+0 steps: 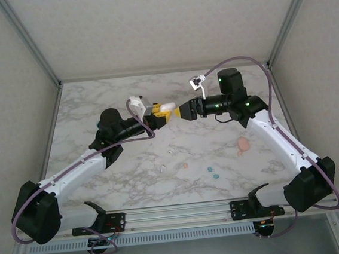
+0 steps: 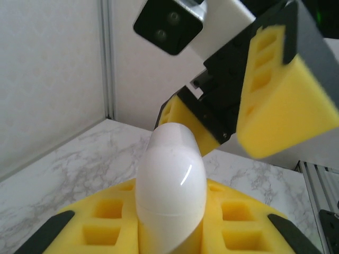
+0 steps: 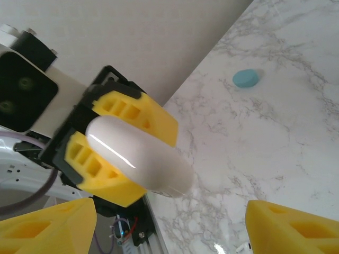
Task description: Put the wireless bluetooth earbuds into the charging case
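1. The left gripper [image 1: 156, 114] was closed firmly on the white charging case [image 2: 169, 185]. One yellow pad pressed on each side of the case's lower half.
2. The case was lifted clear of the marble table [image 1: 133, 187], over the middle of its far half. Its rounded free end projected beyond the left gripper's fingertips toward the right arm. A thin seam ran across the shell in the left wrist view. Whether the lid was latched could not be determined.
3. The right gripper [image 1: 183, 110] had its jaws standing well apart and held nothing. It faced the free end of the case at close range, at the same height. Contact between its pads and the case could not be confirmed from any view.
4. The earbuds lay loose on the table, nearer the arm bases than the two grippers and well apart from the held case:
   - a white earbud [image 1: 161, 168] to the left;
   - a pink-orange earbud [image 1: 184, 165] near the centre;
   - two teal earbuds [image 1: 213, 172] close together to the right.
5. A pink case [image 1: 243, 144] lay on the table beside the right forearm.
6. A teal rounded object [image 3: 246, 78] lay flat on the marble in the right wrist view. It could not be identified with certainty.
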